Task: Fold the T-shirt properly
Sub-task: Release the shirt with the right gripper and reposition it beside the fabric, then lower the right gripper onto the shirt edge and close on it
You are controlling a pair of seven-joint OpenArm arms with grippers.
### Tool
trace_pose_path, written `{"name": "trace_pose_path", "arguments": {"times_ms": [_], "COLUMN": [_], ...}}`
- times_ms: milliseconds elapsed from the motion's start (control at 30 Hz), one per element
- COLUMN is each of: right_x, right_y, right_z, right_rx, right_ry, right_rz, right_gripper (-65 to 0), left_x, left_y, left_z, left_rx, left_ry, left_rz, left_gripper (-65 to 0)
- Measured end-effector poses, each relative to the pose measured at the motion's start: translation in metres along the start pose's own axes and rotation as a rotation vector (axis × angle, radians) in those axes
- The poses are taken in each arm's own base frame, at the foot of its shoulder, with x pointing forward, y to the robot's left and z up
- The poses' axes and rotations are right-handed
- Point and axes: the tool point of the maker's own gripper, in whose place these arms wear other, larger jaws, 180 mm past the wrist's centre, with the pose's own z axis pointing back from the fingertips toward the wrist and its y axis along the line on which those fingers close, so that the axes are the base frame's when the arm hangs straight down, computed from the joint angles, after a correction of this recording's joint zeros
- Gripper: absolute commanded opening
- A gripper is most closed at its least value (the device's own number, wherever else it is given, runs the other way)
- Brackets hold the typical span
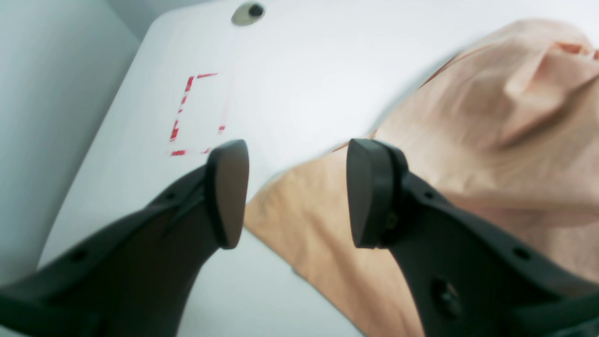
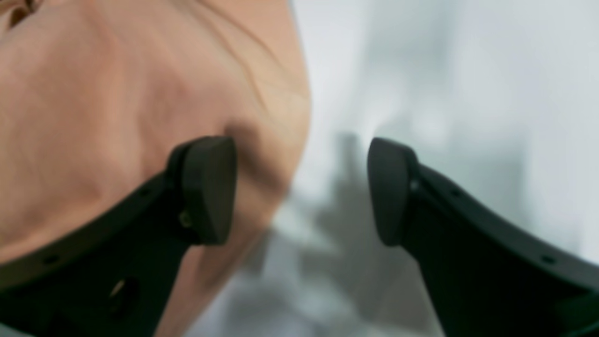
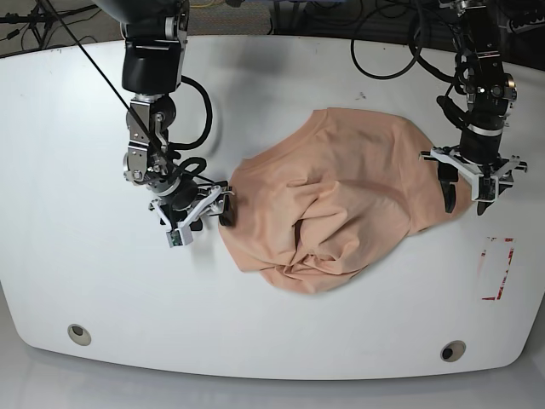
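While T-shirt (image 3: 341, 196) lies crumpled | left tool (image 1: 295, 192) released | right tool (image 2: 299, 187) released

Right wrist view blurred throughout: T-shirt (image 2: 117, 93) soft, cut by top and left edges; table (image 2: 468, 93) a grey smear. Left wrist view: T-shirt (image 1: 491, 117) runs off right and bottom edges, collar blurred. Base view: both arms cut by top edge; sleeves lost in crumpled folds.

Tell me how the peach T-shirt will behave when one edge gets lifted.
The T-shirt lies crumpled with soft folds, so it will probably droop limply. It looks thin, so likely light. On the smooth white table, the rest may drag along.
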Motion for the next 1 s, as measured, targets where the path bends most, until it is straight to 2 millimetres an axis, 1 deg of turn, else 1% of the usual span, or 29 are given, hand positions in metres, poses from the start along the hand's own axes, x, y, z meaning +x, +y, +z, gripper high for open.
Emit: {"name": "trace_pose_path", "arguments": {"times_ms": [33, 67, 100, 133, 200, 267, 300, 333, 400, 467, 500, 567, 733, 900, 1000], "right_x": [0.004, 0.002, 0.015, 0.018, 0.023, 0.032, 0.033, 0.031, 0.016, 0.009, 0.014, 0.012, 0.011, 0.011, 0.007], "right_y": [0.000, 0.000, -0.001, -0.003, -0.006, -0.009, -0.010, -0.011, -0.016, -0.018, -0.017, -0.014, -0.006, 0.008, 0.012], "right_z": [-0.002, -0.010, -0.013, -0.016, -0.021, -0.022, -0.022, -0.024, -0.027, -0.027, -0.026, -0.026, -0.029, -0.032, -0.034], "right_rx": [0.003, 0.013, 0.016, 0.006, 0.000, -0.001, 0.001, -0.001, -0.013, -0.016, -0.010, -0.002, 0.004, 0.035, 0.044], "right_ry": [-0.016, -0.015, -0.081, -0.079, -0.084, -0.124, -0.134, -0.133, -0.107, -0.122, -0.158, -0.160, -0.128, -0.114, -0.076], "right_rz": [0.005, 0.013, 0.015, 0.016, 0.008, 0.003, -0.006, -0.014, -0.035, -0.055, -0.072, -0.069, -0.061, -0.063, -0.055], "right_gripper": [-22.4, -22.4, -22.3, -22.3, -22.2, -22.2, -22.0, -21.7, -21.7, -21.7, -21.7, -21.6, -21.6, -21.5, -21.6], "left_x": [0.000, 0.000, -0.001, 0.000, -0.001, 0.000, 0.000, 0.000, -0.001, 0.000, 0.000, 0.000, 0.003, 0.002, 0.001], "left_y": [0.001, 0.000, 0.000, -0.001, -0.001, -0.003, -0.003, -0.003, -0.002, -0.001, 0.000, 0.000, -0.003, -0.006, -0.006], "left_z": [0.000, 0.000, 0.000, 0.001, 0.000, 0.000, 0.000, 0.000, 0.000, 0.000, 0.000, 0.000, 0.000, 0.000, 0.000], "left_rx": [0.002, 0.002, 0.001, 0.001, 0.001, -0.003, -0.005, -0.005, -0.002, -0.001, 0.000, 0.000, -0.008, -0.014, -0.014], "left_ry": [0.001, 0.000, 0.002, -0.001, 0.007, 0.002, 0.001, 0.003, 0.008, 0.007, 0.006, 0.008, -0.002, 0.000, 0.001], "left_rz": [0.000, 0.002, 0.004, 0.006, 0.009, 0.011, 0.010, 0.008, 0.008, 0.005, 0.003, 0.002, 0.001, 0.004, 0.005], "left_gripper": [-30.4, -30.1, -29.8, -29.5, -28.8, -28.0, -25.8, -23.6, -23.1, -22.4, -22.0, -21.4, -18.7, -18.2, -18.1]}}
